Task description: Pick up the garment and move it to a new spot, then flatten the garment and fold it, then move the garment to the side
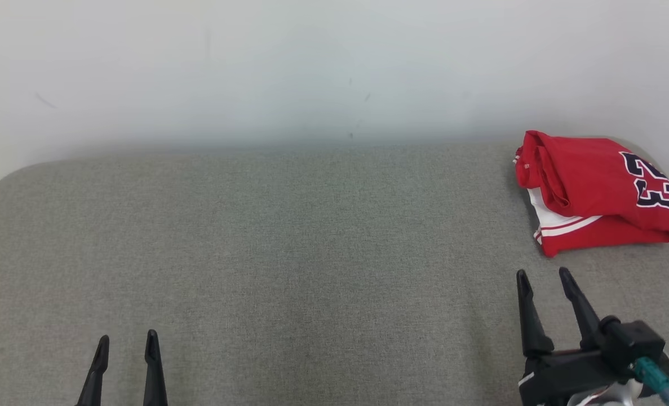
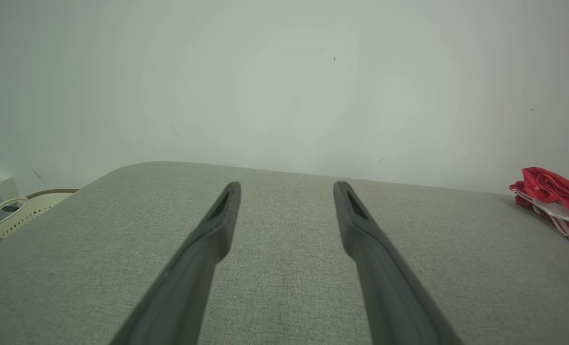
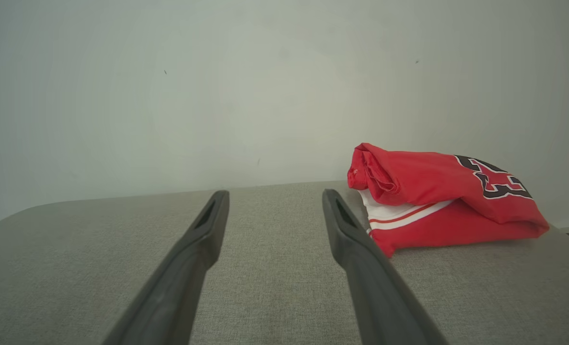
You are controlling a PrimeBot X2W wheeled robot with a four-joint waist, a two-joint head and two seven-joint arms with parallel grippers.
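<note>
Two grippers sit low in the head view, both empty. Lower left: my left gripper (image 1: 128,336), fingers spread wide with nothing between them, over the bare grey table (image 1: 289,254). Lower right: my right gripper (image 1: 543,272), likewise spread wide and holding nothing, its tips pointing toward the garment (image 1: 588,186) but apart from it. Upper right: the garment, a red jersey with white trim and a dark number, lies in a compact folded bundle at the far right corner of the table, close to the pale wall (image 1: 311,67). In the right wrist view it sits right of centre, just beyond the right finger. In the left wrist view its edge shows at the right margin, and a cream basket (image 2: 16,215) stands off the table at the left edge. Progress, as I judge it: the garment looks folded and set aside, so moving, flattening and folding appear done. The layers bulge unevenly at the left end, so I read the fold as rough. Little seems left beyond parking my arms.
</note>
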